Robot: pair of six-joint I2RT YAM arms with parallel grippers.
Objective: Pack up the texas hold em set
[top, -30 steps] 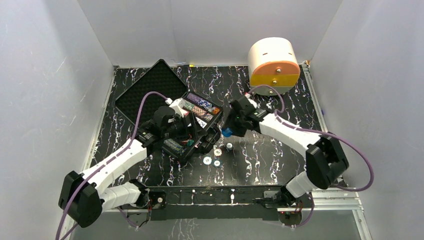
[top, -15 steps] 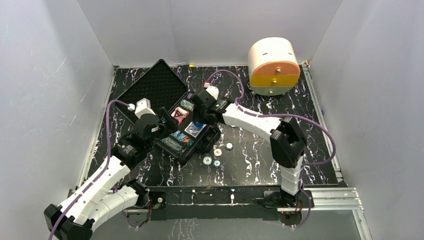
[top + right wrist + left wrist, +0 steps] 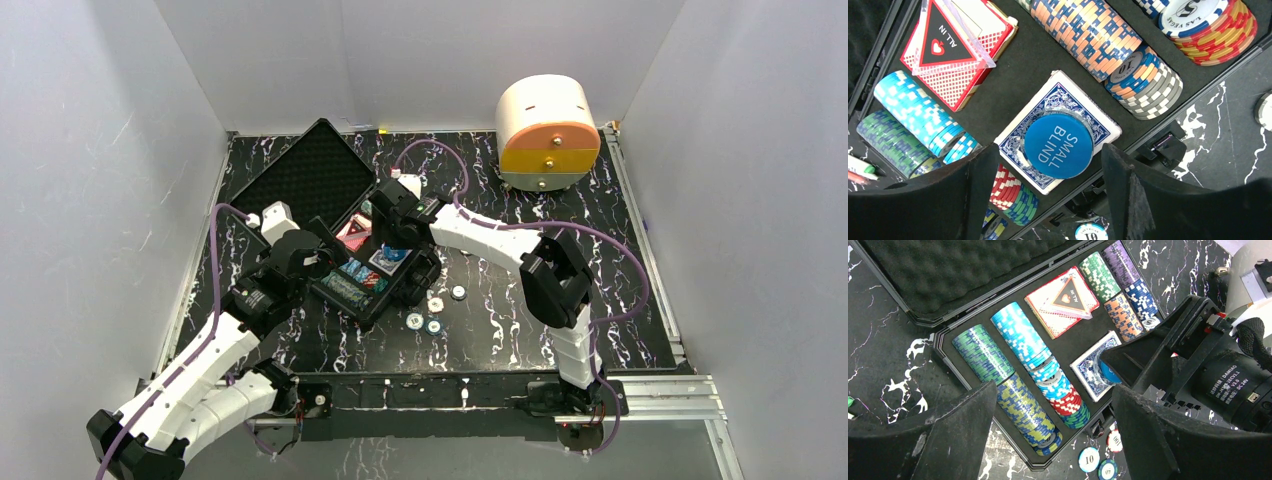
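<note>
in the frame's centre, the small blind disc (image 3: 1059, 145) is seen lying on the blue deck (image 3: 1058, 92), unheld within the wide right hand (image 3: 1048, 150); the left hand (image 3: 1054, 389) is spread wide.

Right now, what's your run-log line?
right claw: open over blue disc on blue deck | left claw: open, empty | case: open | loose chips: on table

The left arm (image 3: 215, 345) stretches forward, the left end effector (image 3: 1053, 387) tilted down, jaws wide and empty. The right arm (image 3: 490, 235) folds at the elbow and reaches leftward; the right end effector (image 3: 1048, 150) gapes empty too.
</note>
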